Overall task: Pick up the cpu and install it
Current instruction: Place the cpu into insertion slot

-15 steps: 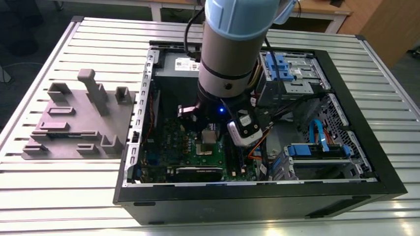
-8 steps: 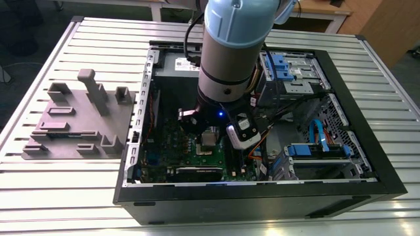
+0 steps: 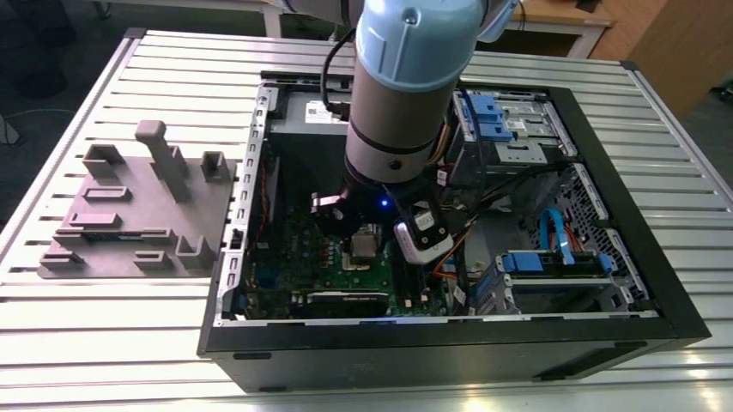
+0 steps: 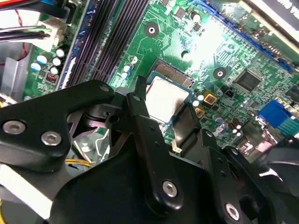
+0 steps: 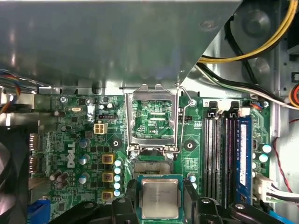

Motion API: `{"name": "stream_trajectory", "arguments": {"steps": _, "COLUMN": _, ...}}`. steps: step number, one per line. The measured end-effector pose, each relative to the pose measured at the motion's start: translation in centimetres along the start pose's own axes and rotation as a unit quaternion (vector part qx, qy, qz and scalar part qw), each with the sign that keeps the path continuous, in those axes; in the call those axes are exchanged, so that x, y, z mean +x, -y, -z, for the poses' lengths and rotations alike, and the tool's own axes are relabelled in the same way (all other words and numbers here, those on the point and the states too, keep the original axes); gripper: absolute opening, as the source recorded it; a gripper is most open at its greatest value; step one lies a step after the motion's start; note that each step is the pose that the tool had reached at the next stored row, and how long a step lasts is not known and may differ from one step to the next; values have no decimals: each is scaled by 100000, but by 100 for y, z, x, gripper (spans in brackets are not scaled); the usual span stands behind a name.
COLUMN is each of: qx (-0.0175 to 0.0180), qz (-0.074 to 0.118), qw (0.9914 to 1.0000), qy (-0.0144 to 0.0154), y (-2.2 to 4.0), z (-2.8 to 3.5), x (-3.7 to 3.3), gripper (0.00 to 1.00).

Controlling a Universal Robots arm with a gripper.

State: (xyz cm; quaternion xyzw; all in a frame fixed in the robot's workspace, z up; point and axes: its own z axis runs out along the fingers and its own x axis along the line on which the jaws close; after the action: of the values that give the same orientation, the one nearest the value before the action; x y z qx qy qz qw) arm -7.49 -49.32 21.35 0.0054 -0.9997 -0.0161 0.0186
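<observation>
From the exterior view's left I see a grey fixture [image 3: 137,215] on the surface [image 3: 115,343], then the open case [image 3: 458,352], where my gripper [image 3: 364,246] is clenched on the cpu [image 5: 160,198], held above the motherboard [image 5: 70,119] near the open socket [image 5: 149,166].

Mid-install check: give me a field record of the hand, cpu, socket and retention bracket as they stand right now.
hand: shut on the cpu, fingers on two opposite edges
cpu: metal top up, held over the motherboard at the socket
socket: contacts partly uncovered; cpu looks not seated
bracket: swung open
case: open, on slatted table, arm reaching in
</observation>
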Motion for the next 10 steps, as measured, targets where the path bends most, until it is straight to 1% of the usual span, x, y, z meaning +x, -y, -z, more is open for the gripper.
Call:
{"name": "stream_trajectory", "arguments": {"steps": 7, "qx": 2, "qz": 9, "qw": 100000, "qy": -1, "y": 4, "z": -129, "x": 33, "gripper": 47}}
{"name": "stream_trajectory", "arguments": {"steps": 10, "qx": 6, "qz": 15, "qw": 100000, "qy": -5, "y": 6, "z": -183, "x": 35, "gripper": 47}}
